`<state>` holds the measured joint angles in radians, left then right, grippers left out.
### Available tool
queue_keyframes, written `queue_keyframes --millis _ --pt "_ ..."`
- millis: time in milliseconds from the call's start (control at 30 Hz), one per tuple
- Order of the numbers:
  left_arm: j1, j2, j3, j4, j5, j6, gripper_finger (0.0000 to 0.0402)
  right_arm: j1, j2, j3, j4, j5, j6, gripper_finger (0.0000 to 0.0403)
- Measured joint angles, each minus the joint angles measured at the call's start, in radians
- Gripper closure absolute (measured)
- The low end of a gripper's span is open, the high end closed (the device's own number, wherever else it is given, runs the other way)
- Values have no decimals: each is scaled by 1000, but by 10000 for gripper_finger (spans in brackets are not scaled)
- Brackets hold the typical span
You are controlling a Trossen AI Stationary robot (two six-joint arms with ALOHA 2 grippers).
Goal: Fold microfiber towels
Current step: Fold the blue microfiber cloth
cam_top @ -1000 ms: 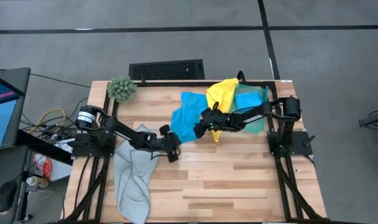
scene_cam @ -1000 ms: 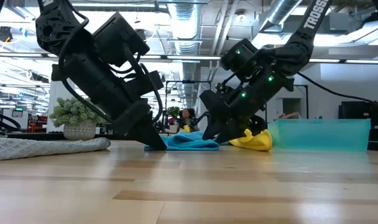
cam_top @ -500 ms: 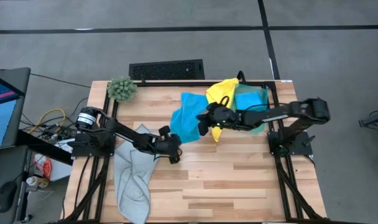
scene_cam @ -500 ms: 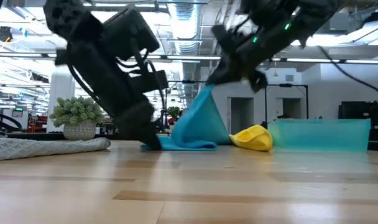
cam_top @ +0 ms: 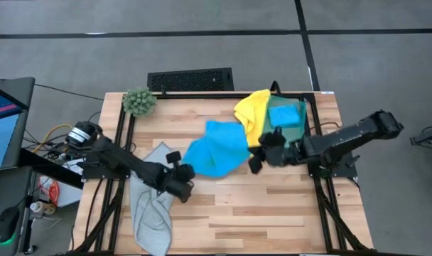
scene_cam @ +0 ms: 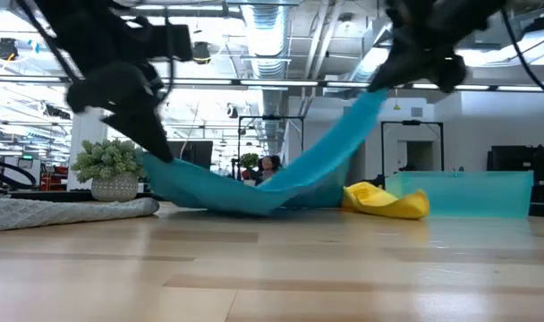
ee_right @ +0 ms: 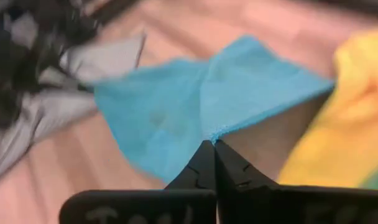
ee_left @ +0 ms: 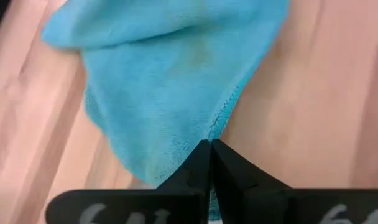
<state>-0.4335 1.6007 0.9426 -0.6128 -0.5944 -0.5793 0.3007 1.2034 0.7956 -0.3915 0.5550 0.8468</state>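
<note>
**Q:** Going from the left of the overhead frame, what did you have?

**A:** At lower left the grey towel (cam_top: 150,206) lay on the counter (cam_top: 273,213), reaching down to the near edge. Just right of it my left claw (cam_top: 182,176) was pinched tight on one corner of the blue towel (cam_top: 216,147). At centre right my right claw (cam_top: 257,162) was clamped just as tight on the opposite corner. Behind it, at upper right, the yellow towel (cam_top: 251,110) lay bunched against the teal bin (cam_top: 287,115).

**Q:** So which way did the cloth lie from each claw?

**A:** Between them. Its long axis ran claw to claw, left to right across the frame, with the slack bulging toward the top. Neither arm was nearer; each had its own end, so I judged the next move hung on carrying both corners together and keeping that line taut.

**Q:** What did the table-level view add?

**A:** Height. From above the cloth looked flat; from the side it hung as a sling, high at the right of the frame, lower at the left, its belly on the wood. My left wrist view showed the hem (ee_left: 223,115) running right into my closed fingers, which the overhead hid.
</note>
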Motion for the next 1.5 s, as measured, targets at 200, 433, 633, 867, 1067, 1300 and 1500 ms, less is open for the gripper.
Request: queue_keyframes --millis 200,433,633,867,1067,1300,1500 --pt "-94 -63 0 -85 -21 -115 401 216 52 0 -86 11 272 396" --pt "-170 -88 1 -119 -13 -216 401 465 138 0 -97 28 591 396" --pt "-196 -88 59 -145 -41 -232 401 608 188 0 -91 127 800 395" --pt "-170 -88 297 -442 -290 -116 401 546 61 0 -111 331 616 398" --pt "-74 -88 437 -724 -502 -89 401 333 -149 0 -105 451 236 397" --pt "72 -90 511 -887 -589 26 401 153 -375 0 83 489 -247 397" --pt "52 -90 572 -949 -556 -13 401 241 -429 1 62 431 -244 397"
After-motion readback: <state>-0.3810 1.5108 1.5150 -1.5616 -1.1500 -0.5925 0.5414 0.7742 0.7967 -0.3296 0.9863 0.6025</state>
